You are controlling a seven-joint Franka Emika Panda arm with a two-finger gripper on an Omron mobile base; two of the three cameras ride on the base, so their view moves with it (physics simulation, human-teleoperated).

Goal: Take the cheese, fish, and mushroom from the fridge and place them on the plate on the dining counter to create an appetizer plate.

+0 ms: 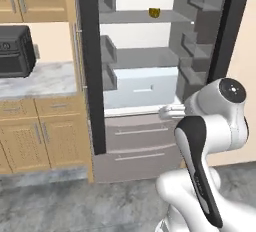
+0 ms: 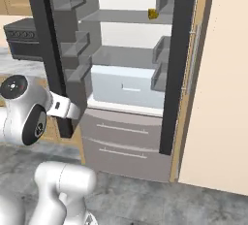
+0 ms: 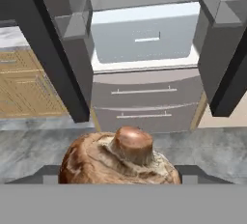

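One mushroom is sitting right at the bottom of the hand view, brown cap down and pale stem pointing up, wedged between the two dark fingertips of the hand — the jaws are standing wide and are gripping it on either side. Beyond it the fridge is standing with both doors swung open, showing grey shelves, door bins on each side, a pale blue-white drawer and two grey pull-out drawers below. The cheese, a small yellow chunk, is resting on the upper shelf toward its right end, well apart from the hand; the right base view is showing it on that same shelf. The white arm is reaching toward the fridge at about the height of the top pull-out drawer. To the left of the fridge a marble tabletop over tan wood cabinets is carrying a black toaster oven.
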